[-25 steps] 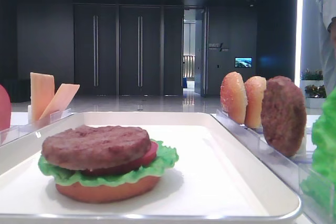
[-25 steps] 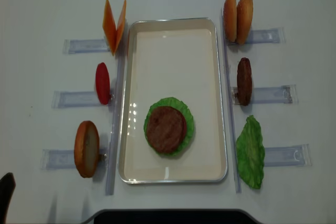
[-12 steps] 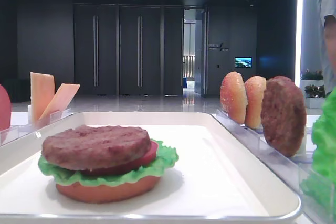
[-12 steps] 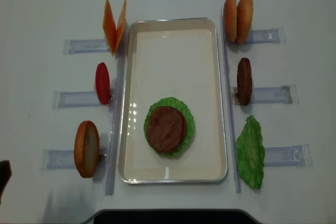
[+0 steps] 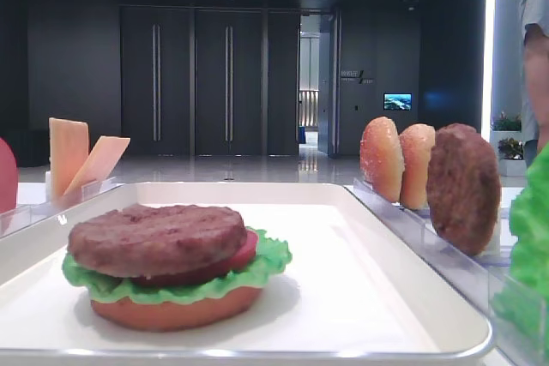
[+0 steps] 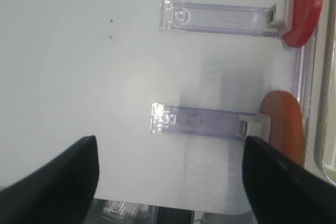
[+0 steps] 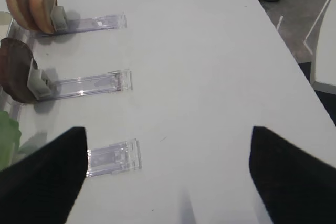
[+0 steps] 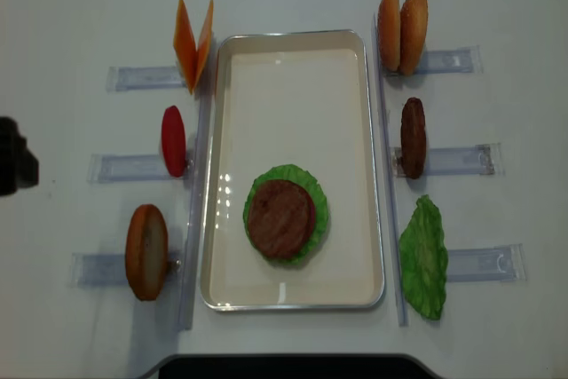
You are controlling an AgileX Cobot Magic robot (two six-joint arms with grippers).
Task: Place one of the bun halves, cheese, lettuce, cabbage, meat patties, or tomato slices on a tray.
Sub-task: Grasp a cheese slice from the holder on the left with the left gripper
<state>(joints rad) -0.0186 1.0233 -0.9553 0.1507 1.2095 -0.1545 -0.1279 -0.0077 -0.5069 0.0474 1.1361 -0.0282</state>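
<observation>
Cheese is next for the stack; both grippers stand empty.

My left gripper (image 6: 169, 174) is spread wide over bare table at the far left. The cheese (image 8: 193, 42) leans in its far-left rack, beside the tray (image 8: 293, 68) with its patty-topped stack (image 8: 285, 216). I judge I must reach across to it. My right gripper (image 7: 169, 169) gapes wide too.

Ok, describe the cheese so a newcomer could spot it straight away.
Find the white tray mid-table in the overhead view, then look just beyond its top-left corner. The cheese stands there on edge in a clear rack: two thin pale-orange squares leaning apart in a V, the only flat square pieces among round ones.
</observation>
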